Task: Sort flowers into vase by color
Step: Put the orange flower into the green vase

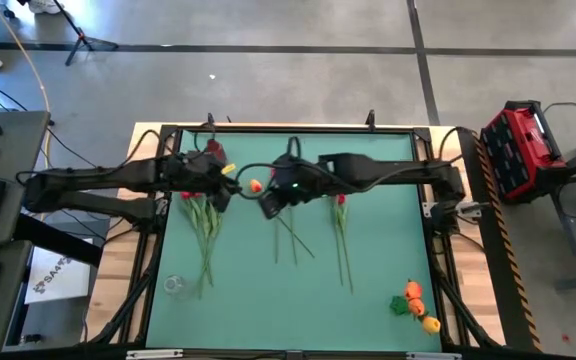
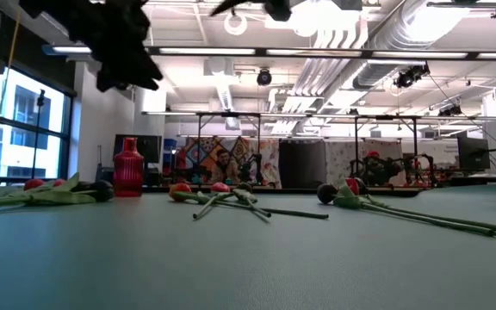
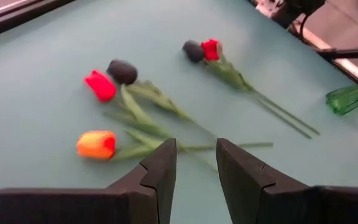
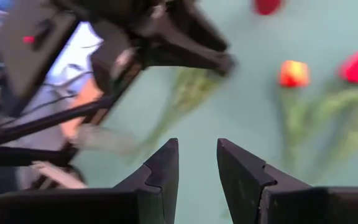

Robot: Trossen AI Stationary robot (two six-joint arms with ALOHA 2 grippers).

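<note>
Left gripper [image 3: 196,163]: jaws slightly spread, empty, above the table [image 3: 36,155]. Just ahead: orange tulip [image 3: 96,144], red tulip [image 3: 100,85], black tulip [image 3: 122,71]. Right gripper [image 4: 197,163]: jaws slightly spread, empty, flowers beyond it.

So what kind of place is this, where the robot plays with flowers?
Probably a robot lab or workshop. The green table stands on a bare concrete floor, pipes and ducts run along the ceiling, and more framed robot tables stand in the room behind.
</note>
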